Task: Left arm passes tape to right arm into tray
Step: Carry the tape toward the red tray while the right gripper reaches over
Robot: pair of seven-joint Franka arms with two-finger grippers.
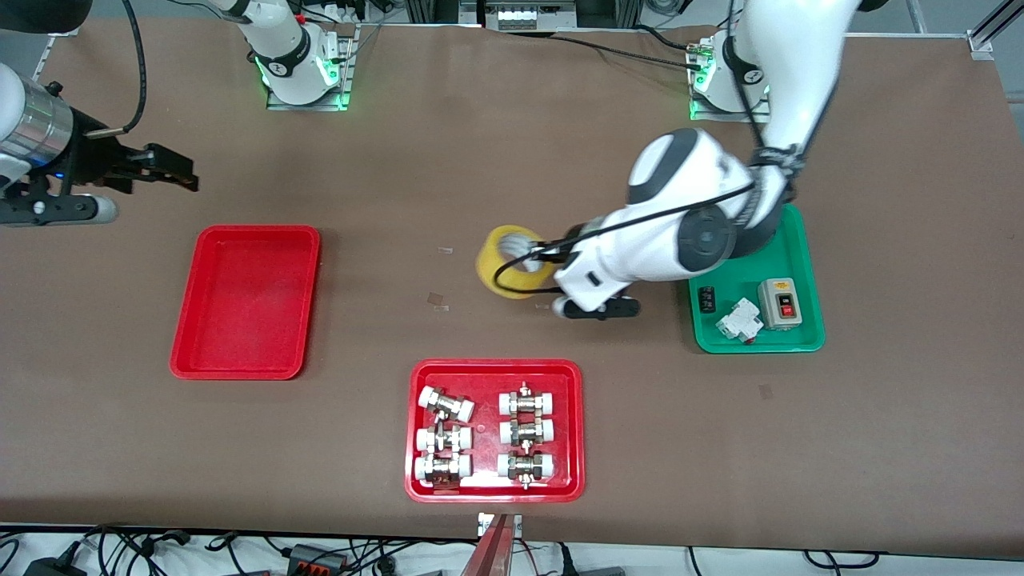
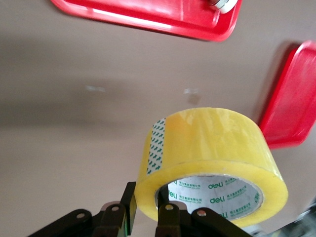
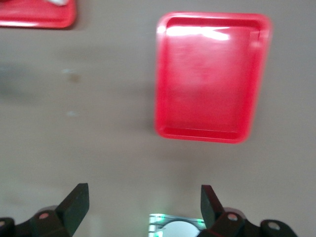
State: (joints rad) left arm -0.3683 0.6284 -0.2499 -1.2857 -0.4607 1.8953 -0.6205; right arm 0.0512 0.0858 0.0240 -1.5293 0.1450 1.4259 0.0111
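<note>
Our right gripper (image 1: 180, 172) waits, jaws wide, beside the tray (image 1: 246, 302); mid-bench, our left gripper (image 1: 544, 254) has jaws clamped through the tape (image 1: 512, 262), held aloft, well apart from the right gripper.

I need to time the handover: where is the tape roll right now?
In the front view the tape is held in the left claw over mid-table, between the plain red tray and the green tray.
</note>
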